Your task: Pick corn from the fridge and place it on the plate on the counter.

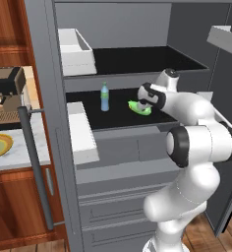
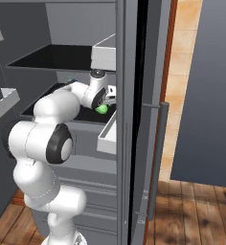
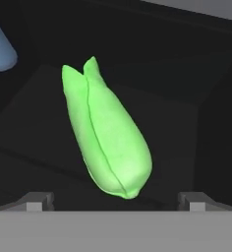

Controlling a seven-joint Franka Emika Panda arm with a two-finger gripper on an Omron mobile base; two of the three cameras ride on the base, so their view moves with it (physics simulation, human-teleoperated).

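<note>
The hand [image 3: 115, 201] is spread wide over the corn [image 3: 105, 140], which lies on the fridge [image 1: 132, 64] shelf, husk tip at 11 o'clock. Drop straight down, straddle its middle, then pinch.

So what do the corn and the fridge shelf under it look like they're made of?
Corn: matte green husk, seemingly leafy, judging by the seam along it and the split tip. Fridge shelf: flat black, smooth, probably plastic or dark glass; the rendering leaves that open.
</note>
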